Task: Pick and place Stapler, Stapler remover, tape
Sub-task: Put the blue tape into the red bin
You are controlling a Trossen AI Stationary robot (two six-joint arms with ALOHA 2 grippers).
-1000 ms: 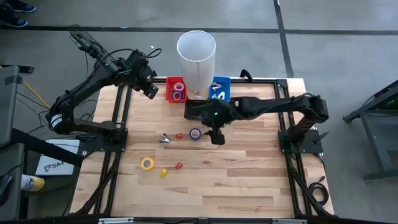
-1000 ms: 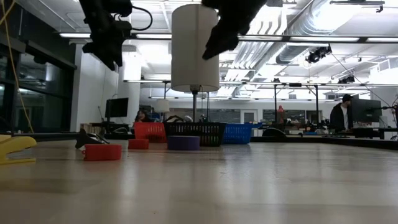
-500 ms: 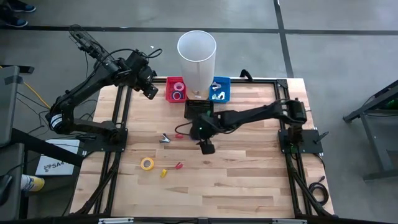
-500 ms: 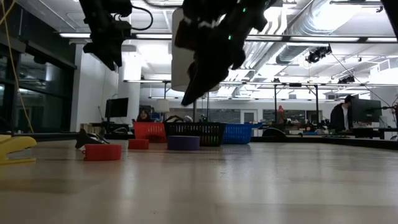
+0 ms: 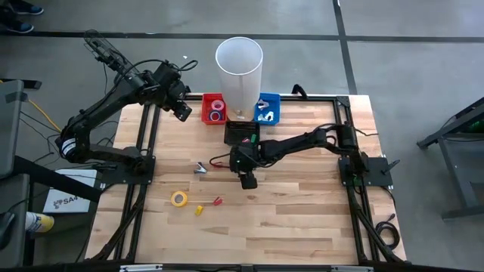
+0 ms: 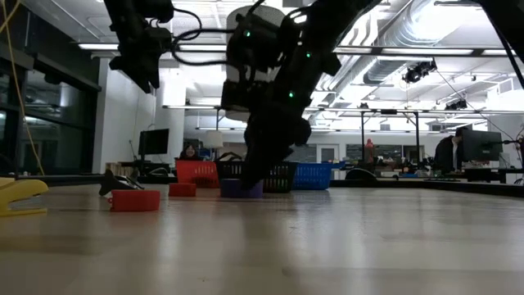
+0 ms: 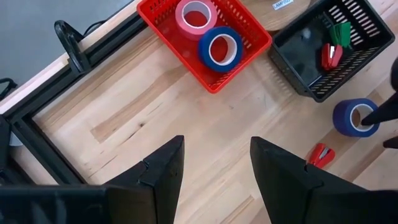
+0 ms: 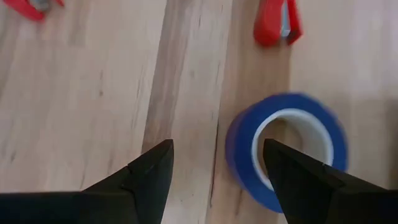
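The blue ring-shaped tape roll with a pale core is lying flat on the wooden table, under the right gripper, whose fingers are standing apart, holding nothing. Light and rigid, it should take a pinch across its wall. The red plastic basket is holding pink and blue rolls; the black basket is holding small red and green pieces. The left gripper, likewise parted and empty, is hovering near the red basket.

The high view looks straight down on the whole table; the low view looks level across it into the room. Each wrist view faces the tabletop closely, and both share the blue tape roll.
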